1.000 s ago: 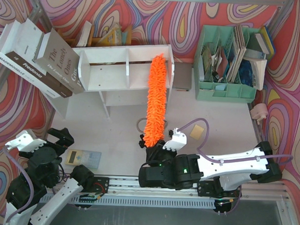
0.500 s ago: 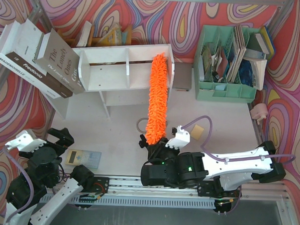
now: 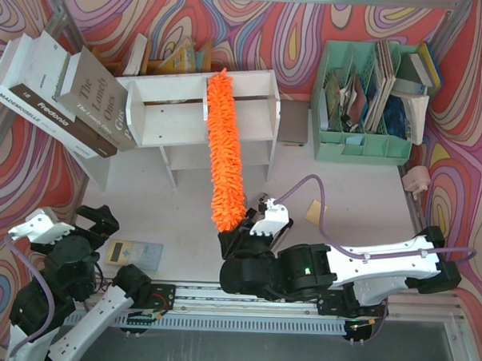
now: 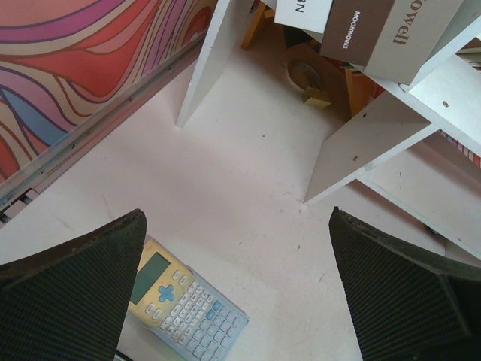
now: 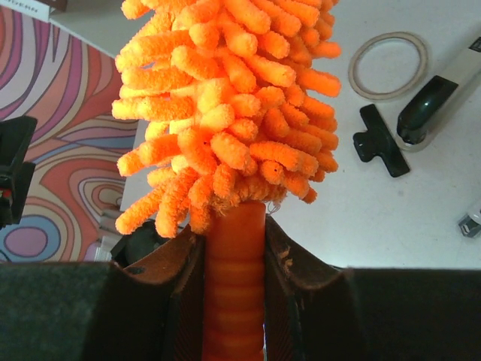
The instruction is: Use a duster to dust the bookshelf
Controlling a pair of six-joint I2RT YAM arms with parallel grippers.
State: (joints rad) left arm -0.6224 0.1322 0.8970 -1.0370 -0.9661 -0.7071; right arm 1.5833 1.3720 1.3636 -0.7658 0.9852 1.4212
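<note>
Duster (image 3: 224, 152) swung left; right hand (image 3: 237, 238) grips handle.

Left arm (image 3: 65, 273): black joints, white covers.
Right arm (image 3: 365, 264): same, green light.
Cable (image 3: 309, 178): mauve.
Left end effector (image 4: 237, 214): black ribbed fingers.

Top external: high behind the arm bases, looking down on the whole table (image 3: 184, 202). Left wrist: low, close, tilted down at the calculator (image 4: 186, 299), which the top view shares. Right wrist: very close, looking along the duster (image 5: 225, 113); the background is apparently tabletop.
</note>
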